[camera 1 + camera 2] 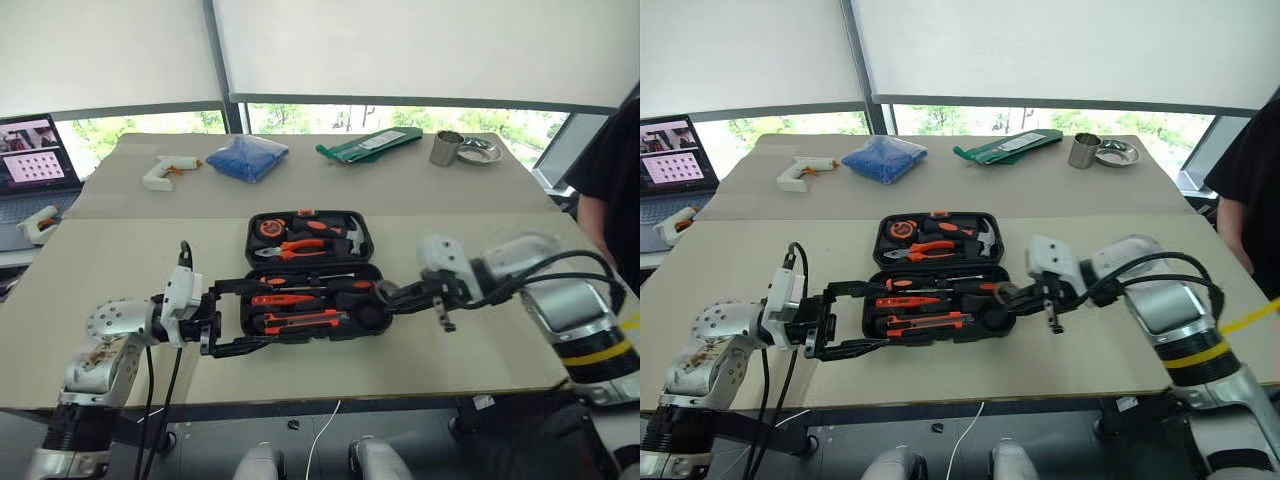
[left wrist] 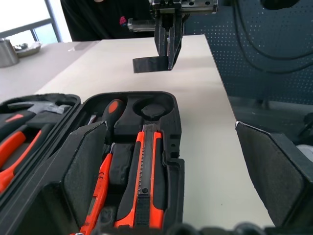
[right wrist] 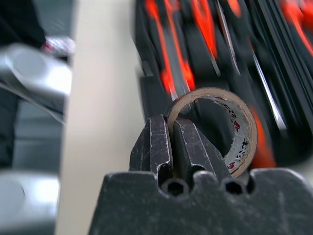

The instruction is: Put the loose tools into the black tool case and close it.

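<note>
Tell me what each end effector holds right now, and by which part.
The right end effector is shut on the tape roll, pinching its ring wall at one side. The left end effector is open and holds nothing.

Black tool case (image 1: 362,243); orange-black utility knife (image 1: 300,321); blue cloth (image 1: 246,158); beige table (image 1: 480,330).

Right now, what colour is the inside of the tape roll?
The tape roll is whitish grey inside, with small print. The right wrist view shows it best.
</note>
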Robot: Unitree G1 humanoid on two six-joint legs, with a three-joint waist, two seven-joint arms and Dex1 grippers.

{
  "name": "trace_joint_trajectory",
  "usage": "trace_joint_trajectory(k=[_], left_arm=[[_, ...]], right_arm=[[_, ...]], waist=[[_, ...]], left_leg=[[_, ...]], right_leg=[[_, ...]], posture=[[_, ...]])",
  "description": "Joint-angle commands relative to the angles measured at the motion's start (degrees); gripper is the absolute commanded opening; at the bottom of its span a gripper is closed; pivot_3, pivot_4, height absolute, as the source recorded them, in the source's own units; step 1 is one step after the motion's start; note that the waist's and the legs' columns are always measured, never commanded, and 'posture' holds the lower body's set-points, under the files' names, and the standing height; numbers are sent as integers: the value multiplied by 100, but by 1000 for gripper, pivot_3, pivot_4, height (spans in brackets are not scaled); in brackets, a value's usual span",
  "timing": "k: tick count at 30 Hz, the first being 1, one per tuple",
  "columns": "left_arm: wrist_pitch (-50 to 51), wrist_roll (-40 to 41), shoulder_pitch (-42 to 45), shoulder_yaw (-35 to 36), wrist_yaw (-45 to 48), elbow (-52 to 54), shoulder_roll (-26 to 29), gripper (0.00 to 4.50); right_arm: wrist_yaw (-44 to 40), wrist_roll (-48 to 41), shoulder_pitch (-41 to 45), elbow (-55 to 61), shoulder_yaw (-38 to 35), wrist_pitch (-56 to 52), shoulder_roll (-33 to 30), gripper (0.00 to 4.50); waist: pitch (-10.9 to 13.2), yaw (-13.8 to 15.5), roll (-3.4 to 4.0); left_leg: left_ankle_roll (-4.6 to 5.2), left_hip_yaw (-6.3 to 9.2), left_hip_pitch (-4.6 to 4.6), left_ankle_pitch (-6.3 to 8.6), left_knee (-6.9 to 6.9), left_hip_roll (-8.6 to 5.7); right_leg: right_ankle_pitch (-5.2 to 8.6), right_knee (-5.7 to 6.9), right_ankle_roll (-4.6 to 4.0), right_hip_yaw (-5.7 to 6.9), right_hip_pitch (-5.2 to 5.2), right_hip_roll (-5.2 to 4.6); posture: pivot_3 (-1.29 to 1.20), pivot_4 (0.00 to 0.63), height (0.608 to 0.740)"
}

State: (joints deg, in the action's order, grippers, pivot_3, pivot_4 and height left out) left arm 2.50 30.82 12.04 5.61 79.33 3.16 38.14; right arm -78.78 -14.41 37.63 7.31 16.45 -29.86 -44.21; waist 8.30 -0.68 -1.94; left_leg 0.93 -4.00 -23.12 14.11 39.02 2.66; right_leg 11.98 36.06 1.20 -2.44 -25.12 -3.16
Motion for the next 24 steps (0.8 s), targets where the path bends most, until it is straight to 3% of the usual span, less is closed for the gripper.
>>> trace_joint_trajectory(k=[1, 4, 15, 19, 24], left_arm=[[-168, 32, -127, 214, 33, 6, 131, 4500], [-229, 21, -292, 283, 47, -28, 220, 4500], [-303, -20, -552, 319, -124, 62, 210, 4500], [-351, -50, -653, 319, -177, 62, 198, 4500], [-303, -253, -669, 413, -444, -182, 325, 4500]], right_arm=[[155, 366, 64, -92, 330, 84, 56, 25], [336, 622, 189, -314, 565, 41, 205, 25], [68, 1218, 314, -452, 988, -116, -195, 25], [292, 1255, 406, -536, 861, 244, 42, 1303], [-578, 307, 553, -125, 372, 191, -116, 3059]], waist=[[0, 27, 0], [0, 18, 0], [1, 42, 0], [1, 34, 0], [2, 27, 1]], left_leg=[[-1, -1, -1, 0, 2, -4], [-1, -7, -7, -1, 7, -10], [-1, -3, -8, -1, 7, -11], [-1, -6, -7, -1, 7, -11], [-1, -3, -8, 0, 5, -8]], right_leg=[[0, 0, 0, 1, 0, -5], [0, -4, 2, 0, -2, -15], [1, -3, 3, 4, -2, -14], [1, -4, 3, 3, -2, -15], [1, -2, 2, 4, -4, -11]], posture=[[0, 150, 740], [0, 150, 740], [0, 150, 740], [0, 150, 740], [0, 150, 740]])
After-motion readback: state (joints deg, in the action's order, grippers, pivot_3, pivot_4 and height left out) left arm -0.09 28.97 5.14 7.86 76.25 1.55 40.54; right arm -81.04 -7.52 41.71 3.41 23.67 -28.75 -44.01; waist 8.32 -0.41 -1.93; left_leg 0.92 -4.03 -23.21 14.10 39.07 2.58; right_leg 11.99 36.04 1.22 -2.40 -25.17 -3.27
